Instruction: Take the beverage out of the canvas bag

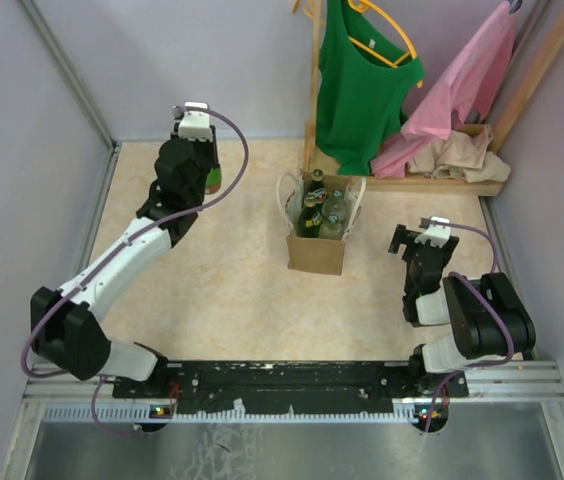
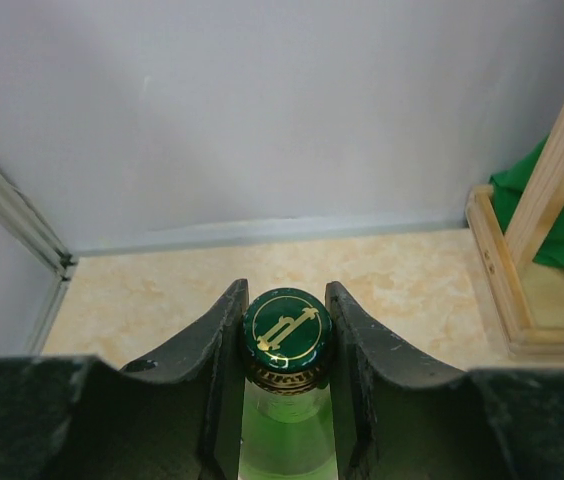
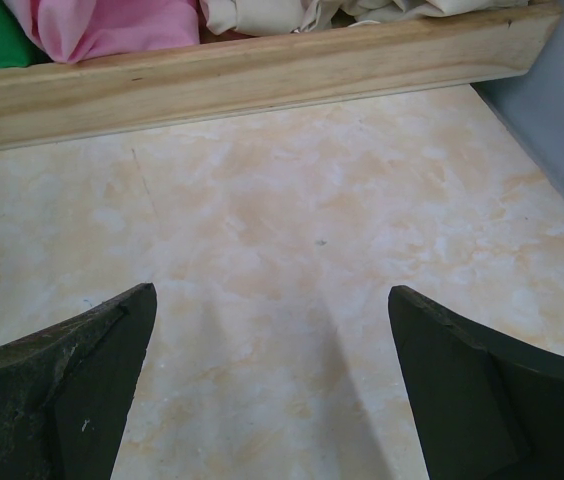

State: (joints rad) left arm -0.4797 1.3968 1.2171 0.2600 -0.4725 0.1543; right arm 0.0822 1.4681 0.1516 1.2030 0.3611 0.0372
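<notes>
**One bottle out, held at the far left of the table**

Our left claw (image 2: 285, 296) is closed on the neck of a green glass bottle with a green and gold cap (image 2: 285, 338). The two dark fingers press in from either side just under the cap. We judge this grip is chosen because the lip of the cap gives the fingers something to catch, so the smooth glass cannot slide down.

In the top view the left arm is stretched to the far left corner of the pale marbled table (image 1: 232, 300). That puts the beverage well apart from the upright tan-brown canvas bag with white loop handles (image 1: 315, 252). The spot looks like a sensible place to put the bottle down, out of the way of further reaches. We cannot tell whether the base of the bottle touches the table or hangs just above it.

The bag stands near the middle of the table with its mouth open upward and several more bottles (image 1: 324, 210) upright inside it.

Our right claw (image 3: 270, 295) is spread wide and holds nothing. It is low over bare table near the light wooden base rail (image 3: 262, 70) of the clothes rack. It seems parked there to stay clear of the bag.
</notes>
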